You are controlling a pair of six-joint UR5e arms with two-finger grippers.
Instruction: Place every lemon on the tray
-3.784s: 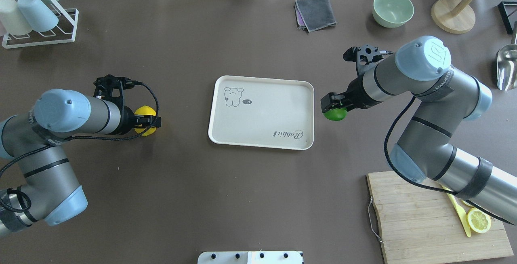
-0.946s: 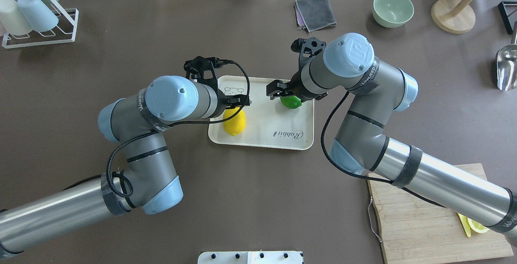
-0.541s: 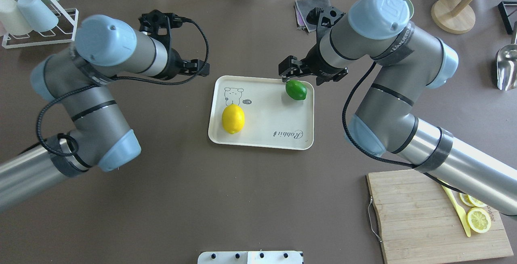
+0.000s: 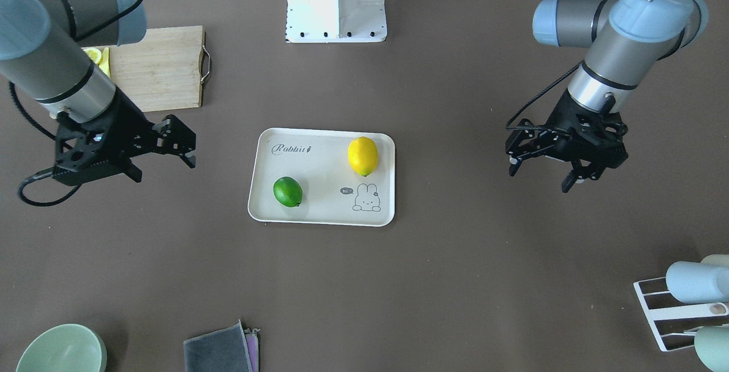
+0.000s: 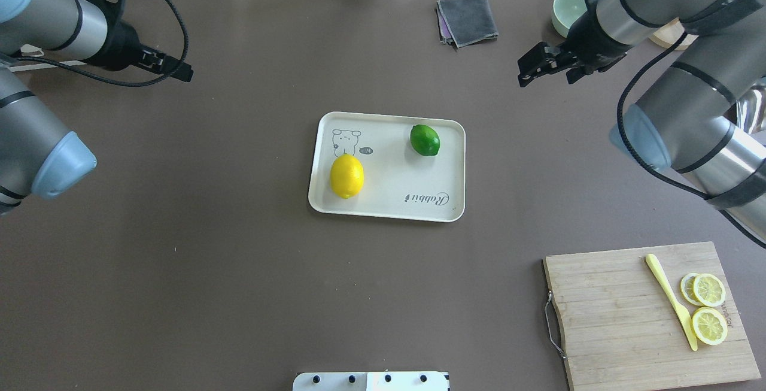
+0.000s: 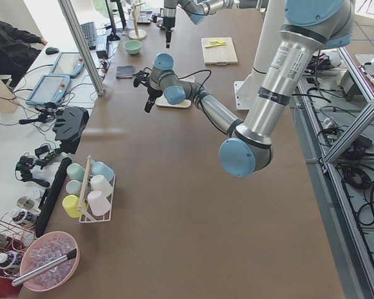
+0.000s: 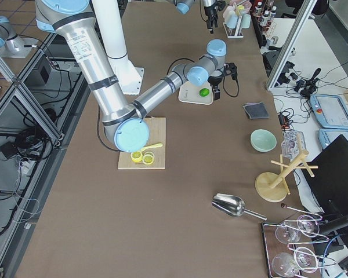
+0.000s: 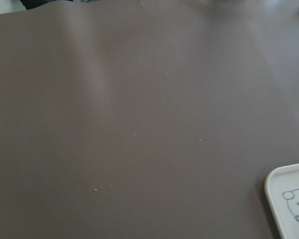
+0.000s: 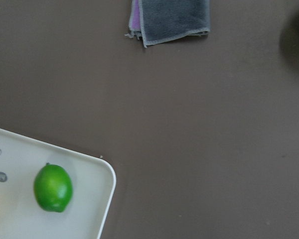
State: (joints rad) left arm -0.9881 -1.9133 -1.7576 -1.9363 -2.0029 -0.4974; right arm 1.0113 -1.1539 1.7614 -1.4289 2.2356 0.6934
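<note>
Elsewhere, grey cloth (image 4: 216, 354) and green bowl (image 4: 57, 352) sit beyond the tray (image 4: 322, 172).

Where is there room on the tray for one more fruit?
The tray has bare room in its middle, between the yellow lemon and the green lemon, and around the Rabbit writing. The corner by the rabbit drawing is crowded: the yellow lemon lies right beside it.

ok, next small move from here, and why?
Probably none beyond parking both arms: the yellow lemon and green lemon both lie inside the tray, and the left gripper and right gripper hang open, empty and clear of it.
</note>
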